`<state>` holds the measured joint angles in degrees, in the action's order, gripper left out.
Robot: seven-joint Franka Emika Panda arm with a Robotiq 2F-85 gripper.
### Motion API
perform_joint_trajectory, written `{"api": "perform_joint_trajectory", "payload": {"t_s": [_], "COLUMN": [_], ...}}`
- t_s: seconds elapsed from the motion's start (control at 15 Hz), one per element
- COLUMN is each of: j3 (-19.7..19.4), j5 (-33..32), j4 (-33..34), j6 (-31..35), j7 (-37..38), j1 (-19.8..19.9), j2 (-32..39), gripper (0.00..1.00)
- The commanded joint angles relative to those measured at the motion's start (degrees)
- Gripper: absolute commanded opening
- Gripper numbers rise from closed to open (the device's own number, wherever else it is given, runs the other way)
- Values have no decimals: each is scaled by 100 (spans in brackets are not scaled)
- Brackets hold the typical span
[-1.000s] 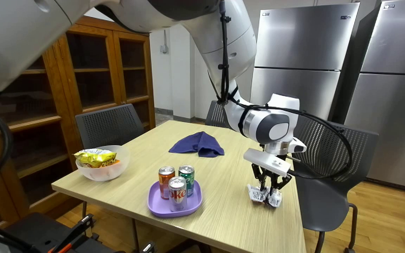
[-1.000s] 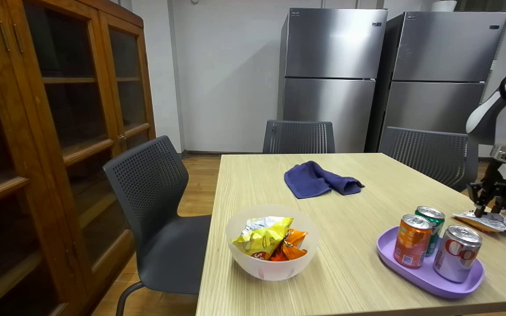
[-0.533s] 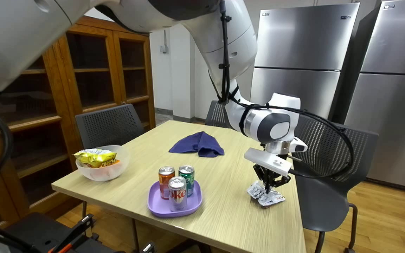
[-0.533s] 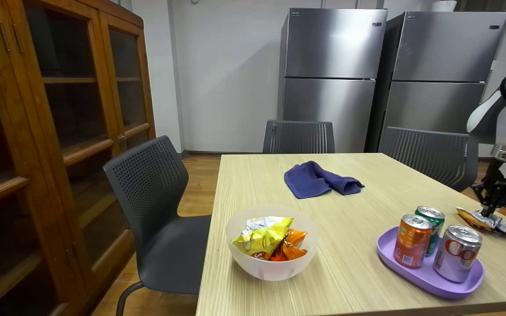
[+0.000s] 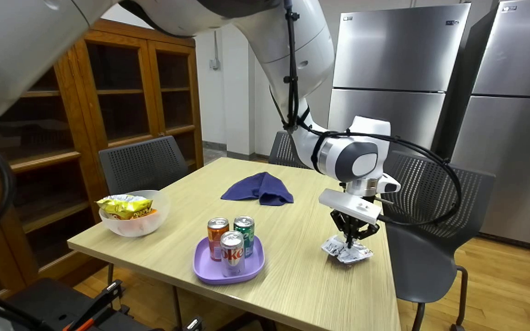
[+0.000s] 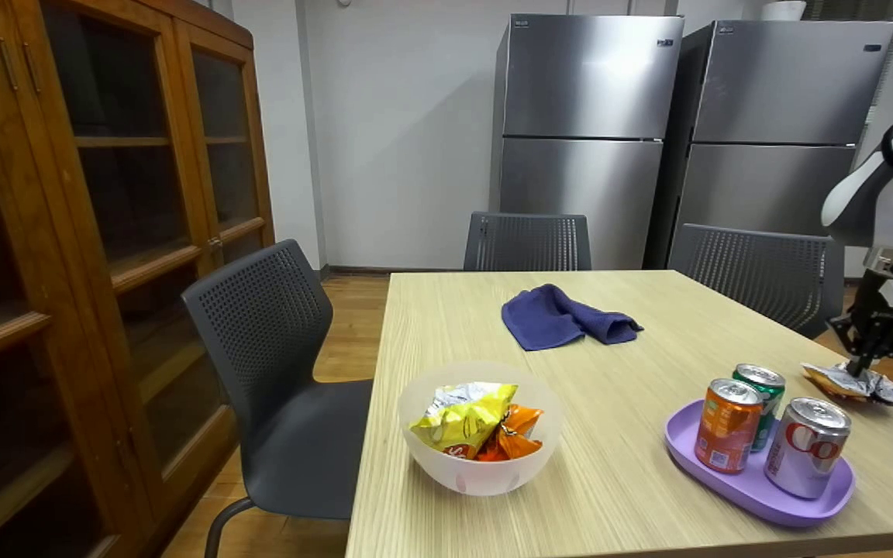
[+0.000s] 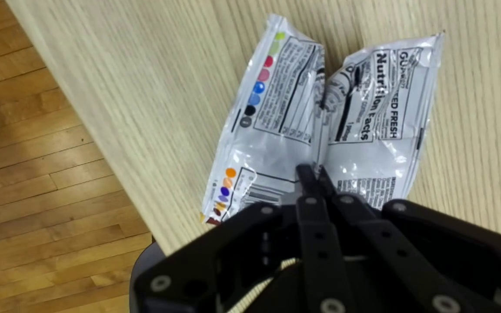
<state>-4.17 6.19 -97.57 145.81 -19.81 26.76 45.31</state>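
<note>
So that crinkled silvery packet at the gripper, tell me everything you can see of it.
The packet looks like shiny plastic or foil. Its upper face carries a Nutrition Facts panel, a barcode and coloured dots along one edge; in an exterior view, its underside shows orange. It is creased down the middle, halves spread like wings, and the shut gripper pinches the fold. It is near the edge of the table; I cannot tell if they touch.

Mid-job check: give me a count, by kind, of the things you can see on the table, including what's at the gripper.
Cans: 3 (orange can, green can, silver can)
Snack bags: 3 (silver-backed bag pinched in the gripper, yellow bag, orange bag)
Tray: 1, purple
Bowl: 1, translucent
Cloth: 1, dark blue
Total: 9
</note>
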Motion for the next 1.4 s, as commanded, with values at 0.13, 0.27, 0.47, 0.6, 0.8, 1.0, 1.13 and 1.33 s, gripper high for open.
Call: {"api": "perform_joint_trajectory", "payload": {"t_s": [0.13, 0.27, 0.47, 0.6, 0.8, 1.0, 1.13, 1.33], "j3": [-33, -38, -49, -56, -53, -30, -12, 25], "j5": [-218, -281, -390, -485, -642, -781, -868, -1012], "j4": [-786, -1058, -1498, -1800, -2215, -2577, -2794, -3121], "j6": [218, 338, 558, 722, 936, 1111, 1210, 1357], "j7": [-128, -119, -89, -52, 7, 52, 75, 93], "j1": [-144, -220, -378, -528, -786, -1060, -1244, -1538], "j2": [-828, -1094, -1509, -1783, -2151, -2480, -2675, -2973], "gripper": [0, 0, 0, 0, 0, 0, 0, 0]}}
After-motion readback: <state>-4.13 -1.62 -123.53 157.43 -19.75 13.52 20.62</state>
